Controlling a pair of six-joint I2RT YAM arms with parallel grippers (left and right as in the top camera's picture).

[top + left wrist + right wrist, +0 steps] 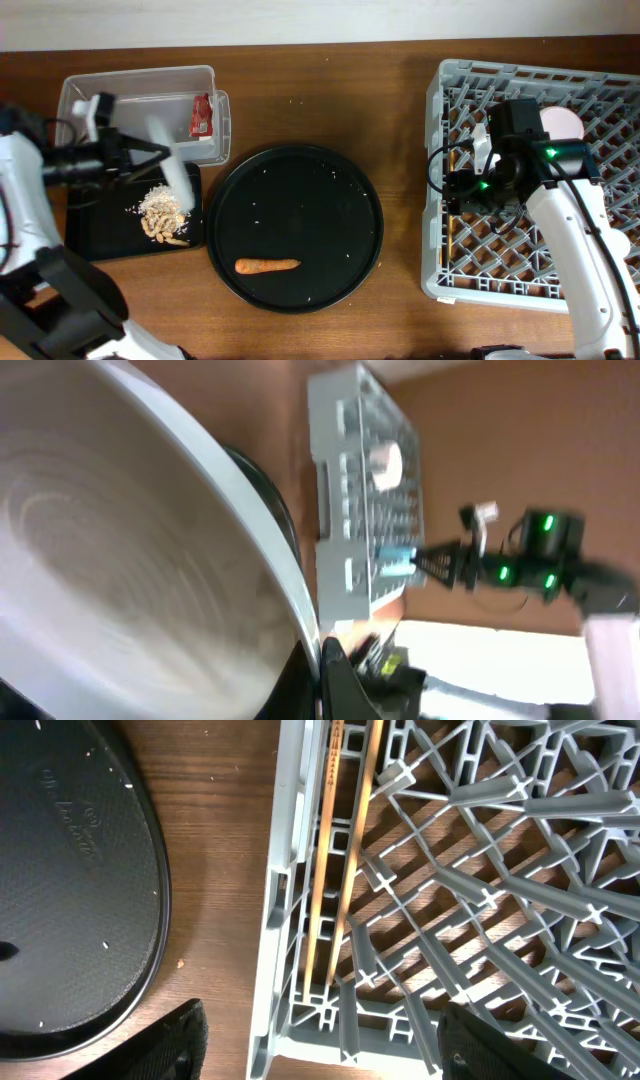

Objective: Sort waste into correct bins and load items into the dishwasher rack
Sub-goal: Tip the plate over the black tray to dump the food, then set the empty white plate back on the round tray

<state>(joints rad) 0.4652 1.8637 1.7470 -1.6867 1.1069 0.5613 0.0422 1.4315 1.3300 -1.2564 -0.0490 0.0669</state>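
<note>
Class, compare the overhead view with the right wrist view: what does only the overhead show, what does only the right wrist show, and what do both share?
Only the overhead shows the clear tub holding the red wrapper, the food scraps on the flat black tray, the carrot, and the left end effector gripping a tilted plate. Only the right wrist clearly shows two chopsticks lying in the dishwasher rack along its edge, with the right end effector open near them. Both show the round black tray, that rack and the table.
</note>
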